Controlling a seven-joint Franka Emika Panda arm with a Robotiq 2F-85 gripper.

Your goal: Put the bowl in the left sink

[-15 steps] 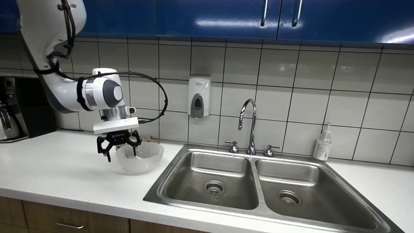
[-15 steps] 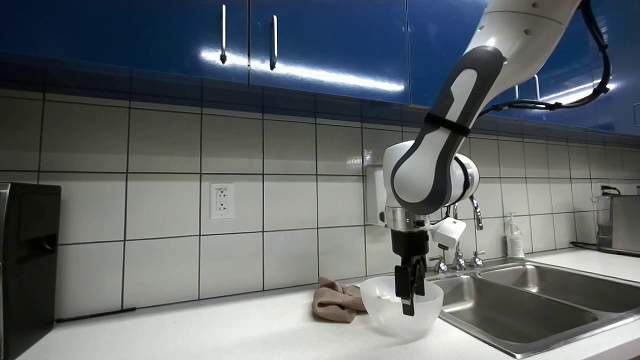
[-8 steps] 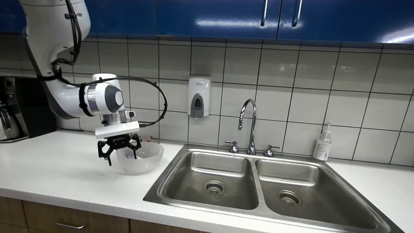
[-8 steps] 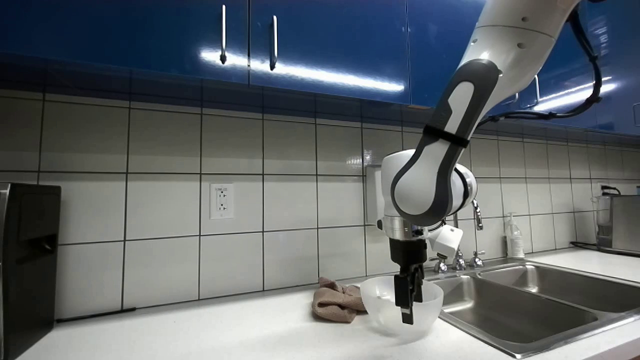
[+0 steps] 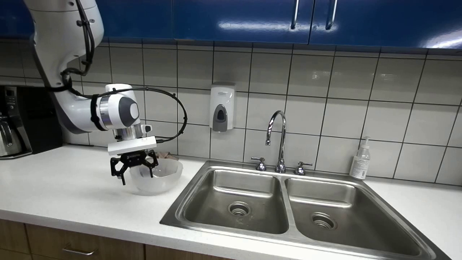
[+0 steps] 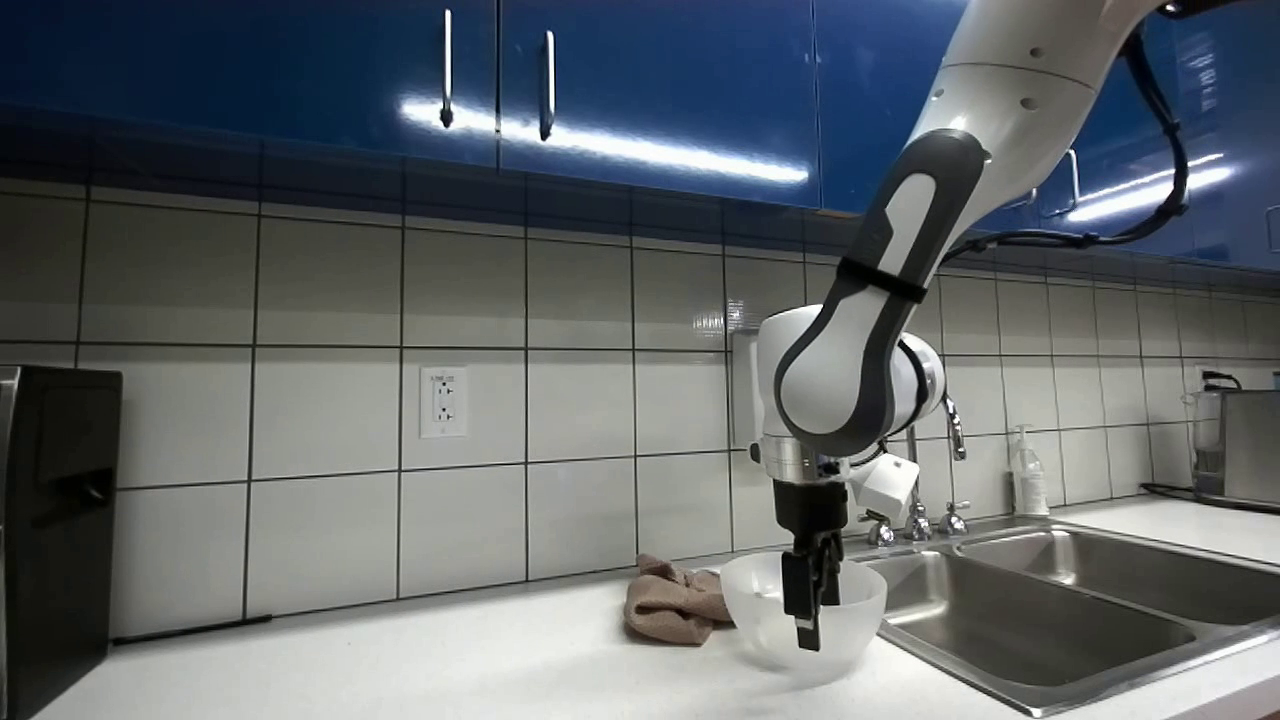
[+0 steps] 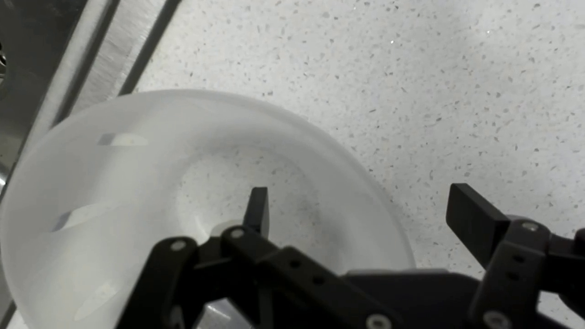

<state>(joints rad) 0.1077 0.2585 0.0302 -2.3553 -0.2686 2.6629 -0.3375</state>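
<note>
The hand [image 5: 138, 180] sits slightly lower than a second ago, spread wide, gripping nothing, astride the rim of the bowl [image 7: 196, 183]; the bowl stands on the table [image 5: 72, 187] just beside the left sink [image 5: 234, 195], so closing on the rim seems next.

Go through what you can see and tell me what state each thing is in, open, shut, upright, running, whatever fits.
Bowl: upright on the counter, not yet in the left sink.
Gripper: open, jaws apart, one over or inside the bowl, the other outside.
Cloth: bunched up.
Faucet: no water stream showing.
Cabinet doors: shut.
Drawer: shut.
Pump bottle: upright.
</note>
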